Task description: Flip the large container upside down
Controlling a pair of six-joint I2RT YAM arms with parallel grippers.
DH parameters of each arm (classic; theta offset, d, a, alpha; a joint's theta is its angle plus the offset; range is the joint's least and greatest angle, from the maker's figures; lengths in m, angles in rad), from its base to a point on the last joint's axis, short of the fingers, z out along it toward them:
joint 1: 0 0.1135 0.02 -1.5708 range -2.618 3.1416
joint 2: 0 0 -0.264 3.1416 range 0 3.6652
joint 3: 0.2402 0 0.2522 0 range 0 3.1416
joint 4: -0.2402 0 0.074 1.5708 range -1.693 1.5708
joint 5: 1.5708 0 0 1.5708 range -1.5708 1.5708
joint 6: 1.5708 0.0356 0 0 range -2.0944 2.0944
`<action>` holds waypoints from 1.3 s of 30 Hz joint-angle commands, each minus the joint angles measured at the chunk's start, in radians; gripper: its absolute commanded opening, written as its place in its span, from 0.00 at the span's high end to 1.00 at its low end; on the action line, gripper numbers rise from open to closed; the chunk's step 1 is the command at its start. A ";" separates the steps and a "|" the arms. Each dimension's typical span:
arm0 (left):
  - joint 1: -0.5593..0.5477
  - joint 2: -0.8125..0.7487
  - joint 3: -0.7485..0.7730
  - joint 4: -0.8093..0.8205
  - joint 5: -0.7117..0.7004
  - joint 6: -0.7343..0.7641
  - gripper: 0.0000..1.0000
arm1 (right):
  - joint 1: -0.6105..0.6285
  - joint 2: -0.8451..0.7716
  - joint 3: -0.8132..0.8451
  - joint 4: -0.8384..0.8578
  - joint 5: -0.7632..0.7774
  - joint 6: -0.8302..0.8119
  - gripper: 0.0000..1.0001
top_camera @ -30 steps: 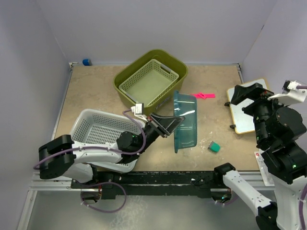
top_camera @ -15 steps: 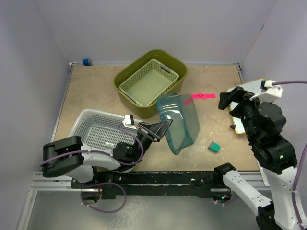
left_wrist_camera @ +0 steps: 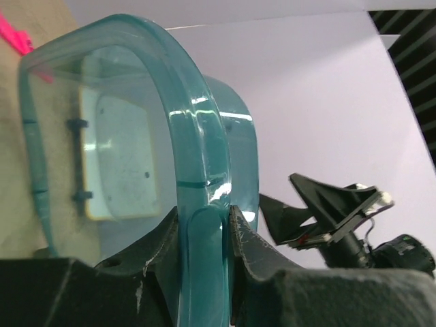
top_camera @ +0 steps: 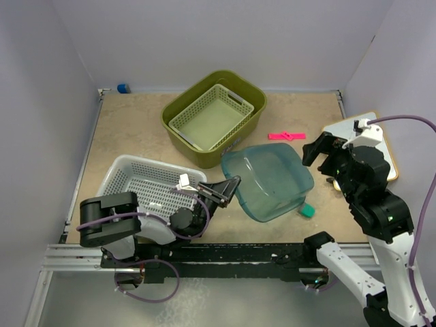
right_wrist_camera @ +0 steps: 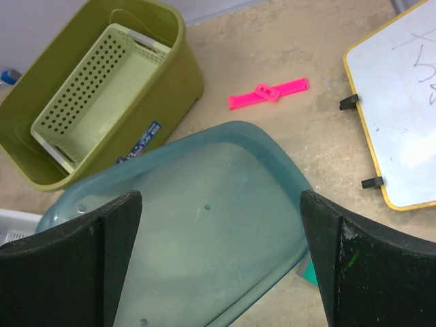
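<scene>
"The teal plastic tub (top_camera: pixel 269 180) is leaning just to the right of the left gripper (top_camera: pixel 225 191), which is pinching its rim. It's looking light, stiff and slick, so the rim is working best as a handle."

"The right gripper (right_wrist_camera: pixel 219 197) is hovering above it, fingers spread. A second ago the tub was standing on its side, and now it's lying flatter."

The top camera looks down from behind; all three views share the teal container (top_camera: pixel 269 182).
</scene>
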 commanded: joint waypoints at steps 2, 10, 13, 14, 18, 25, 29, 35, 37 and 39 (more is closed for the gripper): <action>-0.055 0.052 -0.115 0.182 -0.081 0.125 0.67 | 0.003 0.001 -0.016 0.013 -0.056 0.016 0.00; -0.158 0.051 -0.202 0.127 -0.207 0.134 0.36 | 0.003 0.033 -0.146 -0.092 -0.052 0.188 0.00; -0.168 0.003 -0.204 0.019 -0.231 0.151 0.34 | 0.003 0.106 -0.181 -0.211 -0.038 0.308 0.00; -0.171 -0.019 -0.197 -0.040 -0.235 0.150 0.34 | 0.003 0.129 -0.197 -0.250 -0.048 0.365 0.00; -0.191 -0.122 -0.121 -0.328 -0.242 0.206 0.33 | 0.003 0.130 -0.360 -0.216 -0.194 0.506 0.00; -0.198 -0.227 0.046 -0.863 -0.285 0.181 0.27 | 0.003 0.043 -0.471 -0.105 -0.279 0.613 0.00; -0.198 -0.199 0.222 -1.156 -0.260 0.165 0.27 | 0.003 0.046 -0.506 -0.037 -0.333 0.647 0.00; -0.198 -0.113 0.460 -1.589 -0.233 0.095 0.27 | 0.003 0.084 -0.521 0.016 -0.302 0.644 0.00; -0.198 -0.085 0.523 -1.688 -0.213 0.073 0.26 | 0.003 0.096 -0.519 0.047 -0.282 0.634 0.00; -0.196 -0.065 0.573 -1.767 -0.192 0.035 0.26 | 0.003 0.114 -0.503 0.067 -0.255 0.625 0.00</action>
